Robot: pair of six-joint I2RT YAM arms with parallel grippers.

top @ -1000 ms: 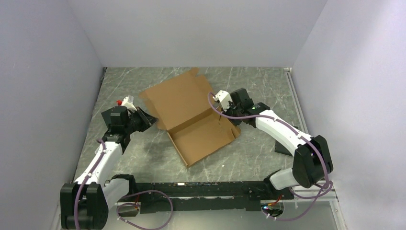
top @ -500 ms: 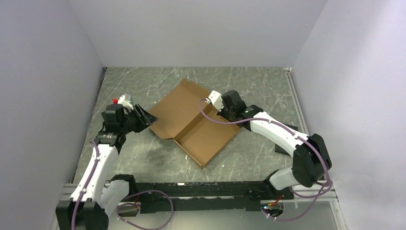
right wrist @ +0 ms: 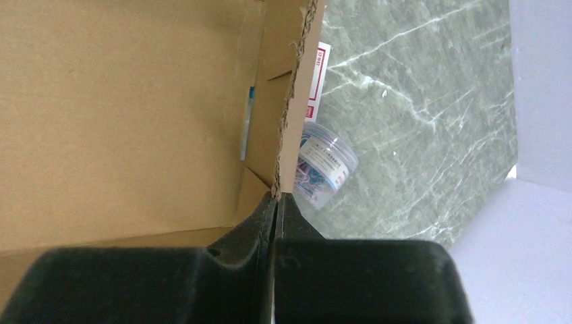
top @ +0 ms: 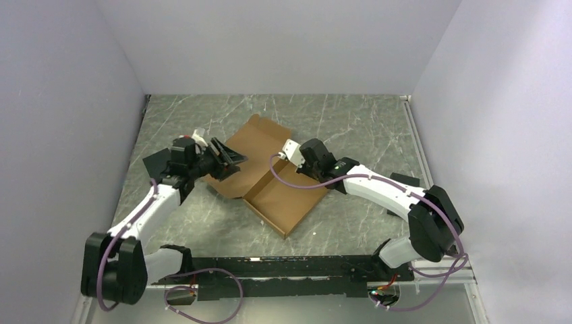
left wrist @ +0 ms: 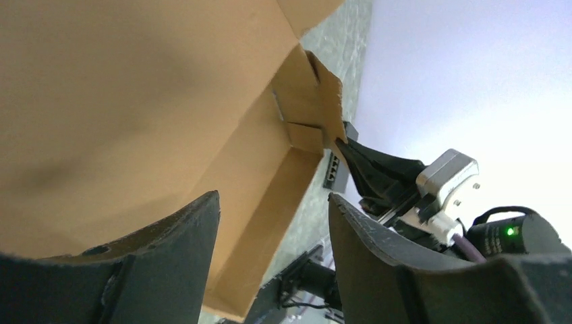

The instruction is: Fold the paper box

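Observation:
The paper box (top: pixel 280 196) is brown cardboard in the middle of the table. Its tray half lies flat and its lid half (top: pixel 253 145) is tilted up on the left. My left gripper (top: pixel 228 156) is open at the lid's left edge, with nothing between the fingers. In the left wrist view (left wrist: pixel 273 256) the cardboard (left wrist: pixel 135 101) fills the upper left. My right gripper (top: pixel 305 166) is at the box's far right corner. The right wrist view shows it (right wrist: pixel 276 202) shut on the torn edge of a cardboard wall (right wrist: pixel 293 101).
A black pad (top: pixel 156 162) lies behind my left arm. Dark flat pieces (top: pixel 403 181) lie by my right arm. A clear plastic tub of paper clips (right wrist: pixel 325 165) and a white-and-red label (right wrist: pixel 317 74) sit beyond the box wall. Grey walls enclose the marble table (top: pixel 351 118).
The left gripper has moved right, onto the lid's edge. The right gripper has shifted left with the box wall. The lid looks narrower and more raised, and the box has turned slightly.

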